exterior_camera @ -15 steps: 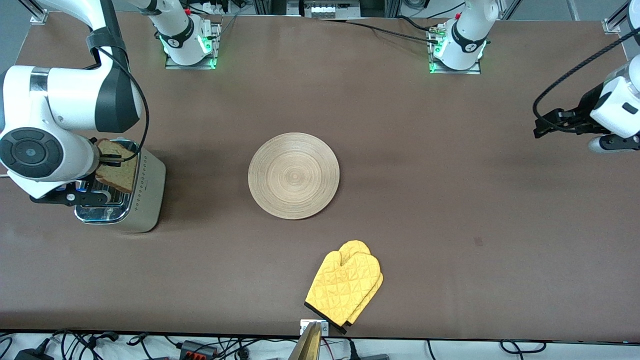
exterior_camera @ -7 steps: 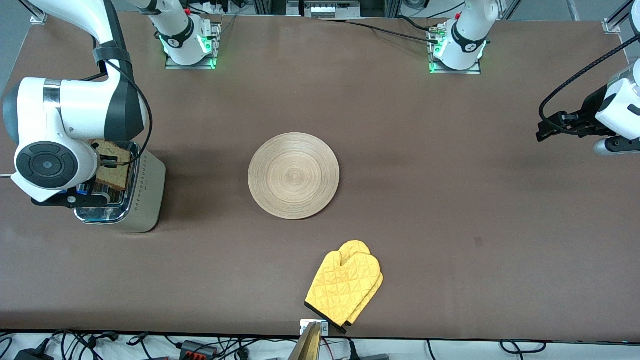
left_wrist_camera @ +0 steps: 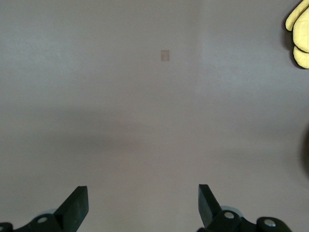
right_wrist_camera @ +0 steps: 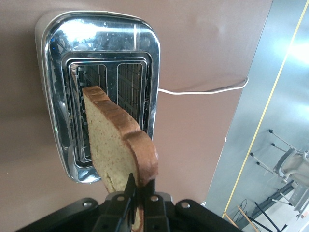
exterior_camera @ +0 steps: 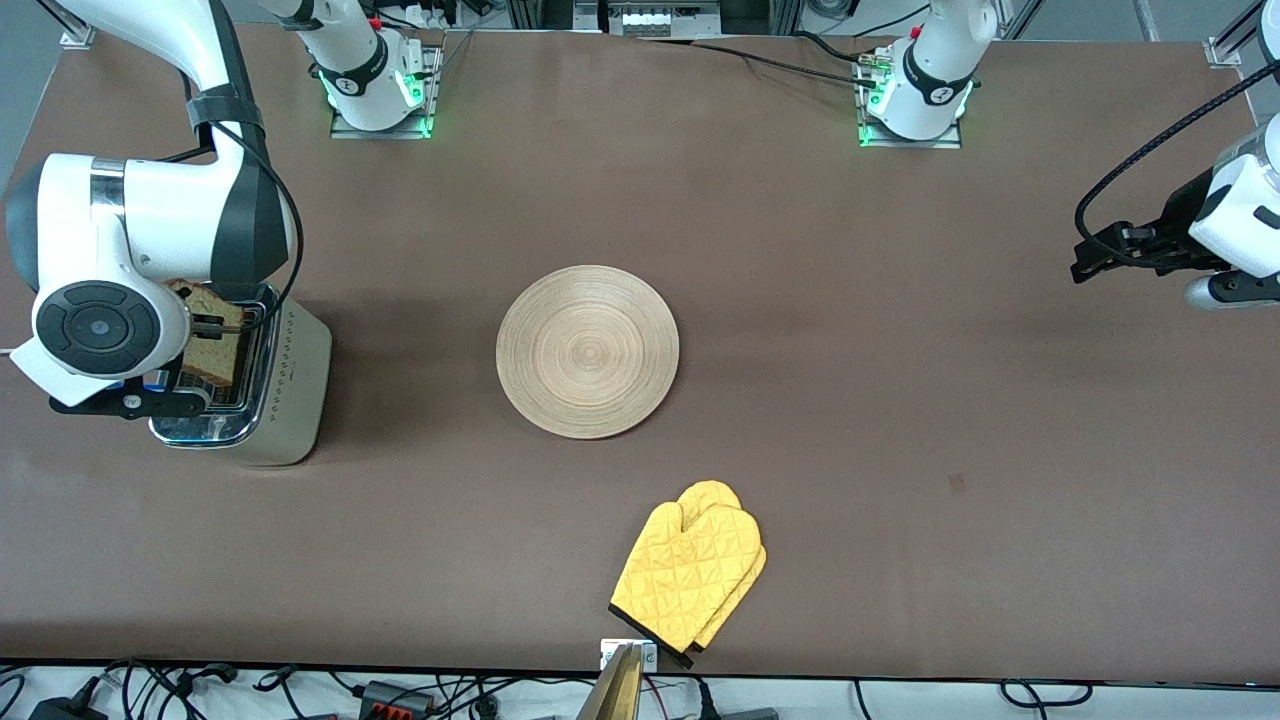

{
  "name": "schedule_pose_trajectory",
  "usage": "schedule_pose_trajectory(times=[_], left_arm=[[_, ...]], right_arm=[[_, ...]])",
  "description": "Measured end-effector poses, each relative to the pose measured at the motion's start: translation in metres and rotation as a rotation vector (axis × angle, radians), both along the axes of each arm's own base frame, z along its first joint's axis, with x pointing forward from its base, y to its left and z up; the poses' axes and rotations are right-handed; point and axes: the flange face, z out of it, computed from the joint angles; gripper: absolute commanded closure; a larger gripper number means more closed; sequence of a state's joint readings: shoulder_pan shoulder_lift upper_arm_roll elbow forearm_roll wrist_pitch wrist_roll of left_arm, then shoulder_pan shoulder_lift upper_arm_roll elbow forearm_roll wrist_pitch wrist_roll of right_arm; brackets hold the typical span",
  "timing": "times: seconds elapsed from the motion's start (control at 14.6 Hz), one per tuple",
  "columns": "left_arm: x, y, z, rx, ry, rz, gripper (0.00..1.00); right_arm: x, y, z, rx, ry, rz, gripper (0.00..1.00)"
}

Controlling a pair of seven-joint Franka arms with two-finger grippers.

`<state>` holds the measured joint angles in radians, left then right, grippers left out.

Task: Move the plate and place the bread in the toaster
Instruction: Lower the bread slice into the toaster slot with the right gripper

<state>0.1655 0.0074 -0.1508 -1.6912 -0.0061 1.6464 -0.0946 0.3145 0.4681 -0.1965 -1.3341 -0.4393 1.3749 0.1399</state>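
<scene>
The toaster [exterior_camera: 285, 390] stands at the right arm's end of the table, its chrome top [right_wrist_camera: 99, 38] and two slots showing in the right wrist view. My right gripper [exterior_camera: 205, 325] [right_wrist_camera: 140, 193] is shut on the crust edge of the bread [exterior_camera: 215, 345] [right_wrist_camera: 113, 145], holding the slice upright over one slot. Whether its lower edge is inside the slot I cannot tell. The wooden plate [exterior_camera: 587, 351] lies bare at mid-table. My left gripper [exterior_camera: 1085, 255] [left_wrist_camera: 142, 205] hangs open over bare table at the left arm's end, nothing between its fingers [left_wrist_camera: 77, 208].
A yellow oven mitt [exterior_camera: 690, 575] [left_wrist_camera: 299, 34] lies nearer to the front camera than the plate, close to the table's edge. The toaster's white cord [right_wrist_camera: 203, 91] trails off toward the table's end.
My right arm has moved the bread slightly sideways over the toaster's slot. The left arm has barely shifted. Plate and mitt have not moved.
</scene>
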Motion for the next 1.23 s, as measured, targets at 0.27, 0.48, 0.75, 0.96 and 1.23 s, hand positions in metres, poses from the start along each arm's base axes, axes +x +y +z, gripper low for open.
schedule_pose_trajectory(times=[0.27, 0.48, 0.75, 0.96, 1.23], left_arm=[[0.0, -0.001, 0.0, 0.0, 0.001, -0.002, 0.0], [0.0, -0.003, 0.001, 0.001, 0.002, -0.007, 0.0], [0.001, 0.003, 0.011, 0.001, -0.017, 0.004, 0.0], [0.0, 0.008, 0.012, 0.001, -0.012, 0.014, 0.0], [-0.001, 0.008, 0.012, 0.001, -0.006, 0.015, 0.0]], right_arm=[[0.002, 0.0, -0.017, -0.007, 0.026, 0.0, 1.0], [0.002, -0.001, -0.022, -0.007, 0.029, 0.002, 1.0], [0.005, 0.0, -0.025, -0.002, 0.016, 0.013, 1.0], [0.01, 0.002, -0.029, 0.005, -0.004, 0.026, 1.0], [0.011, -0.003, -0.029, 0.026, -0.012, 0.014, 1.0]])
